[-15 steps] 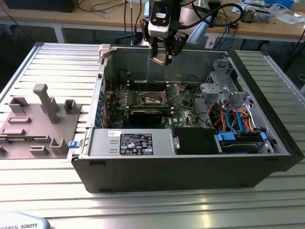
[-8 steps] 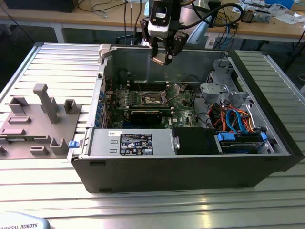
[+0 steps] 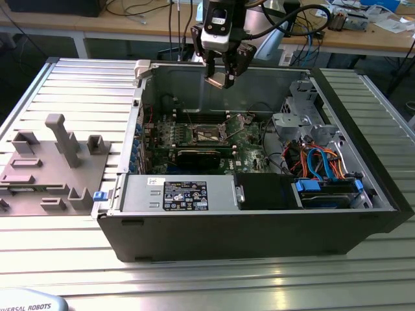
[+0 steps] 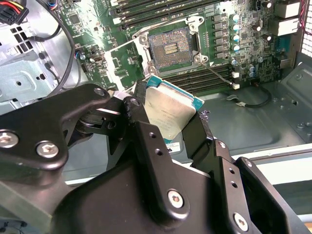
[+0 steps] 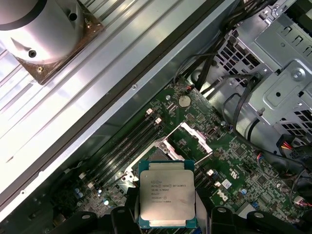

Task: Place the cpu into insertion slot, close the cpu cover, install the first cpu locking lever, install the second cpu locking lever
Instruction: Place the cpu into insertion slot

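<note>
1. Gripper (image 3: 224, 76) sits upper centre of the exterior view, above the open black case (image 3: 246, 236), clenched on the cpu (image 3: 220, 79).
2. In both wrist views the cpu (image 4: 168, 114) (image 5: 166, 199) is pinched by its edges between the fingers (image 4: 139, 122), metal face showing, off the board.
3. Insertion slot (image 3: 209, 133) (image 4: 171, 46) is mid-frame in the exterior view on the green motherboard (image 3: 249, 149), bare, well below the chip.
4. The cpu cover (image 3: 235, 122) looks tilted up on the slot's side toward the exterior view's right.
</note>
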`<state>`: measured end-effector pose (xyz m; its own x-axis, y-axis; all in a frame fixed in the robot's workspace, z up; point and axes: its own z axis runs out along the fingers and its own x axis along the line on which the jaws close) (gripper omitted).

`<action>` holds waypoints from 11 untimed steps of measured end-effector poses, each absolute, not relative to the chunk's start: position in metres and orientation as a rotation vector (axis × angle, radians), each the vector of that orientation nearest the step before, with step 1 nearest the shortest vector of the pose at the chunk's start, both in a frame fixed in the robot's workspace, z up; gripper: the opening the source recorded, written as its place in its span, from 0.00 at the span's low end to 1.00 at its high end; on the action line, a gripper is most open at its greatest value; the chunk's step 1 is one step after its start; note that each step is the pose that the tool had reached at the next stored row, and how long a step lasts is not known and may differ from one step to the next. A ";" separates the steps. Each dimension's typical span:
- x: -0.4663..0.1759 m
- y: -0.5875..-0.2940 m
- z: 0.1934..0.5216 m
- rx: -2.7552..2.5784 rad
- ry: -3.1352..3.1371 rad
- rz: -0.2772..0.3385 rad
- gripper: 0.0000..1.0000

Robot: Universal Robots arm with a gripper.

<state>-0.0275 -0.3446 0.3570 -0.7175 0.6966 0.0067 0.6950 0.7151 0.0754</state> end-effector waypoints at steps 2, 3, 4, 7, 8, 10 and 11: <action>-0.027 -0.345 0.357 1.173 2.888 0.113 0.54; -0.027 -0.345 0.357 1.174 2.888 0.113 0.54; -0.027 -0.345 0.357 1.174 2.888 0.113 0.54; -0.027 -0.345 0.357 1.178 2.886 0.113 0.54; -0.027 -0.345 0.357 1.178 2.886 0.113 0.54; -0.027 -0.345 0.357 1.179 2.886 0.113 0.54; -0.027 -0.345 0.357 1.180 2.885 0.113 0.54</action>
<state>-0.0275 -0.3446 0.3570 -0.7135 0.7006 0.0067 0.6990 0.7111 0.0754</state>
